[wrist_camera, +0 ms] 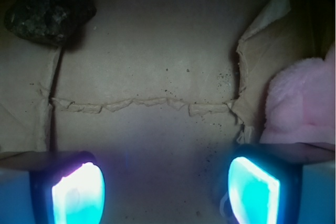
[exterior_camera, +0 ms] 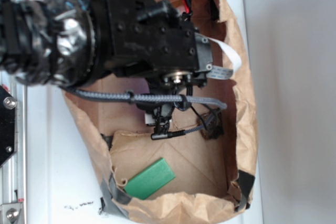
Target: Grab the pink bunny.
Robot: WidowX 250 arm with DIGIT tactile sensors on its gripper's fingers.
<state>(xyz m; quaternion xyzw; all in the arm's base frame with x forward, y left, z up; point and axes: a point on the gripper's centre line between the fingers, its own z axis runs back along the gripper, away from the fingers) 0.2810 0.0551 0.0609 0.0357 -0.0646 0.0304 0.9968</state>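
Claw [wrist_camera: 165, 187] spread, empty, low inside brown paper bag [exterior_camera: 244, 103]. Fluffy light-pink plush bunny [wrist_camera: 299, 100] off right pad [wrist_camera: 252, 190]. Judgement: shift right, centre bunny between pads, then squeeze.

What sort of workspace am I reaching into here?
Probably a lab bench rig: a taped brown paper bag lying open on a white surface, holding a green block, a dark lump and the pink bunny. The gripper is open inside it.
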